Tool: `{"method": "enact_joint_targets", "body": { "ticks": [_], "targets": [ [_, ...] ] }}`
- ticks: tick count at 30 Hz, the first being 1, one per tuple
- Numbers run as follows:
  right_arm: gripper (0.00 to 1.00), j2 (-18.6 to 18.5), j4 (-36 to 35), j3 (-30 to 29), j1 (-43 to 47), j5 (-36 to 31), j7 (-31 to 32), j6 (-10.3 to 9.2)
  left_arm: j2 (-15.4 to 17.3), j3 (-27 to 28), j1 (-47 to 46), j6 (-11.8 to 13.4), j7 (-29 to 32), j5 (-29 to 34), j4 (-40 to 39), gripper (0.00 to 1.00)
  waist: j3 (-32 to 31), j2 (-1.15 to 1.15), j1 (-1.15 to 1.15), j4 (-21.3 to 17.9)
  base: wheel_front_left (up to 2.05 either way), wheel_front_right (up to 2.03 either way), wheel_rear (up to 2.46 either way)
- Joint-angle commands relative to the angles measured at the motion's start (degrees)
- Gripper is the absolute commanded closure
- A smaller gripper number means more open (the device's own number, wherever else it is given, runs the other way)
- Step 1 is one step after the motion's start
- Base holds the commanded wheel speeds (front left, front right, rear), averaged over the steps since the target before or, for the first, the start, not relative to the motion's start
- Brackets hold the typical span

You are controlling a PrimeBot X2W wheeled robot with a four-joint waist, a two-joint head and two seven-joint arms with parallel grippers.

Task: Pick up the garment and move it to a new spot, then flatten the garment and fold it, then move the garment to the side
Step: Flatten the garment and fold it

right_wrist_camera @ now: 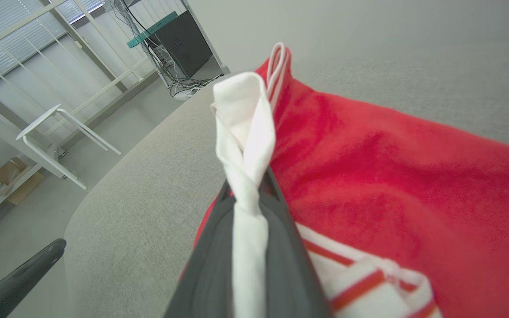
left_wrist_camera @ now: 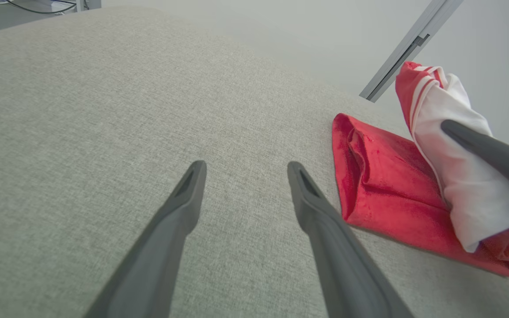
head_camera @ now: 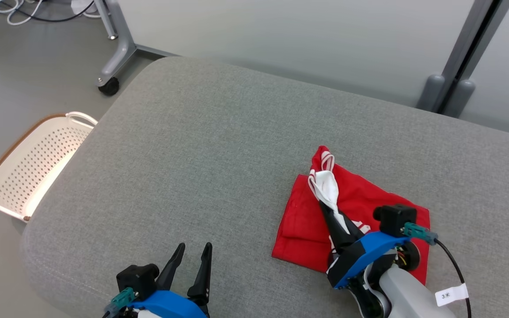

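The garment (head_camera: 356, 194) is red with white parts and red-and-white striped trim, and it lies folded on the grey cushion at the right. My right gripper (head_camera: 325, 206) is shut on a white-and-striped bunch of it, lifted above the rest. In the right wrist view the white cloth runs pinched between the two dark fingers (right_wrist_camera: 290, 247) of the right gripper (right_wrist_camera: 248, 185), with the garment (right_wrist_camera: 391, 176) spread to the right. My left gripper (head_camera: 195, 247) stands open over bare cushion at the lower left, well apart from the garment (left_wrist_camera: 382, 176). The left gripper (left_wrist_camera: 245, 165) holds nothing.
The grey cushion (head_camera: 219, 145) spreads wide to the left and back. A white perforated basket (head_camera: 29, 163) sits on the floor off its left edge. A wheeled frame leg (head_camera: 113, 62) stands behind it and a grey post (head_camera: 457, 57) at the back right.
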Motion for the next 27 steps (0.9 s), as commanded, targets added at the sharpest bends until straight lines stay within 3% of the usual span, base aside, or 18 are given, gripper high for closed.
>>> {"method": "enact_joint_targets", "body": {
  "ticks": [1,2,3,8,19,27],
  "targets": [
    [0.63,-0.30,-0.12,2.07,-1.17,2.27,-0.18,0.04,-0.42,-0.14,-1.01,-0.08,-0.13,0.17,-0.11,0.00,0.63,0.00,0.00,0.60,0.00,0.00,0.00],
    [0.04,-0.30,-0.59,3.12,-1.63,3.24,-0.19,0.03,-0.39,-0.20,-1.14,-0.08,-0.13,0.37,-0.26,0.00,0.62,0.00,0.00,0.22,0.00,0.00,0.00],
    [0.00,-0.35,-1.15,3.78,-2.16,3.58,-0.19,0.03,-0.38,0.05,-1.13,-0.08,-0.14,0.41,-0.29,0.00,0.60,0.00,0.00,-0.31,0.00,0.00,0.00],
    [0.00,-0.44,-3.68,1.71,-2.88,0.71,-0.17,0.03,0.32,1.25,-1.01,-0.08,-0.13,2.87,-1.09,0.00,0.14,0.00,0.00,-4.12,0.00,0.00,0.00],
    [0.00,-0.27,-11.16,-19.11,5.64,-15.96,-0.17,0.03,-0.43,11.78,0.85,-0.08,-0.14,11.23,-3.59,0.00,-1.39,0.00,0.00,-16.66,0.00,0.00,0.00],
    [0.00,-0.25,-12.67,-23.43,12.87,-19.94,-0.18,0.03,-1.73,18.20,3.08,-0.08,-0.13,15.95,-4.33,0.00,-2.12,0.00,0.00,-21.30,0.00,0.00,0.00]
  ]
}}
